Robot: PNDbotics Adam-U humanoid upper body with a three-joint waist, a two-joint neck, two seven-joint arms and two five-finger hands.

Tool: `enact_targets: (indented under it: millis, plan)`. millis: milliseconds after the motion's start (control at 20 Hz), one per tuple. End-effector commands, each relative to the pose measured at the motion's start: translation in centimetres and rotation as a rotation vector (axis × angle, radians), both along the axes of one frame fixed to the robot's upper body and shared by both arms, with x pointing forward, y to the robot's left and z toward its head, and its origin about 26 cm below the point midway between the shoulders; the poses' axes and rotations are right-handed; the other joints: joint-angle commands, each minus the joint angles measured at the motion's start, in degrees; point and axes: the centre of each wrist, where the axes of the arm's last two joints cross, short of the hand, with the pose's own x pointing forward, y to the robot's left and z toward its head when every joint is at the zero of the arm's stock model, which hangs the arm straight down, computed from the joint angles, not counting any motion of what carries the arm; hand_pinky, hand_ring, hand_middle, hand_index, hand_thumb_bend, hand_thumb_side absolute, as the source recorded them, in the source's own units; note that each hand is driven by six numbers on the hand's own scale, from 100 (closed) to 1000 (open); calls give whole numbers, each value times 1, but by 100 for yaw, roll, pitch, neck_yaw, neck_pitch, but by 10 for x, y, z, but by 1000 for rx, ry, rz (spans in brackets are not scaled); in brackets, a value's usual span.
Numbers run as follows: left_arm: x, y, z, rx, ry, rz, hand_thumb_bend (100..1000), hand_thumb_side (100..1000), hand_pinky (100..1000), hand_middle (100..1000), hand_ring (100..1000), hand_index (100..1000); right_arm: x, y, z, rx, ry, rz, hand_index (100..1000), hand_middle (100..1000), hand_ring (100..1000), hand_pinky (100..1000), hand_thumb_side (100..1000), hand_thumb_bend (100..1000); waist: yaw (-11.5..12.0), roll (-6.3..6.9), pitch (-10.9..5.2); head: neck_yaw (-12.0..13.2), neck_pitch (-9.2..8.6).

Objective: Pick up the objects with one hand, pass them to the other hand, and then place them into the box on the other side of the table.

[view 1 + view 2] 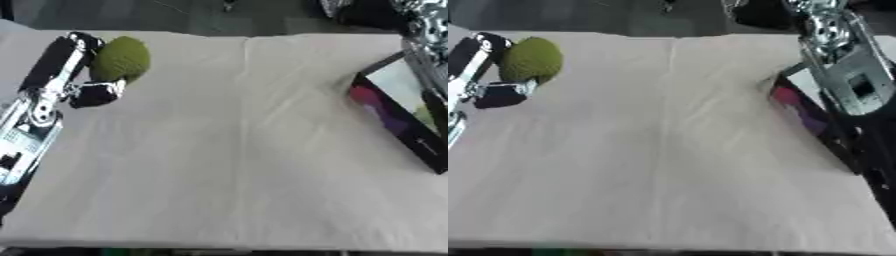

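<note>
The left hand (83,75) has its fingers curled round a green ball (121,58) at the tabletop's (236,150) far-left; the right hand's fingers cannot be told; a box (398,117) stands right.

My left robot hand (87,75) curls around the green ball (121,58) near the worktop's (236,150) far left corner; the box (398,117) sits at the right edge.

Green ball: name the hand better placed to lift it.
Left. The left hand is already at the green ball, fingers curled round it at the table's far left; the right arm is across the table by the box.
</note>
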Motion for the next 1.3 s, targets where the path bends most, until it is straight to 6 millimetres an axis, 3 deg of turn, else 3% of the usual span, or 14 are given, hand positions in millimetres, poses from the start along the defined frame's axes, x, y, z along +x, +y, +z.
enact_targets:
  millis: [50, 550, 1300]
  plan:
    - [4, -6, 4, -20, -76, -10, 100, 100, 653, 459, 491, 533, -7, 13, 13, -53, -24, 72, 920, 947, 958, 994, 205, 100, -7, -2, -172, -44, -67]
    - [10, -31, -11, -78, -152, -79, 100, 100, 653, 452, 482, 534, -10, 56, 2, -151, 24, 218, 920, 947, 958, 994, 239, 100, -13, -56, -160, -191, -60]
    - [7, -58, -14, -144, -199, -218, 100, 100, 656, 444, 475, 537, 0, 92, -14, -340, 29, 309, 920, 946, 955, 981, 252, 138, -33, -93, -142, -477, -3]
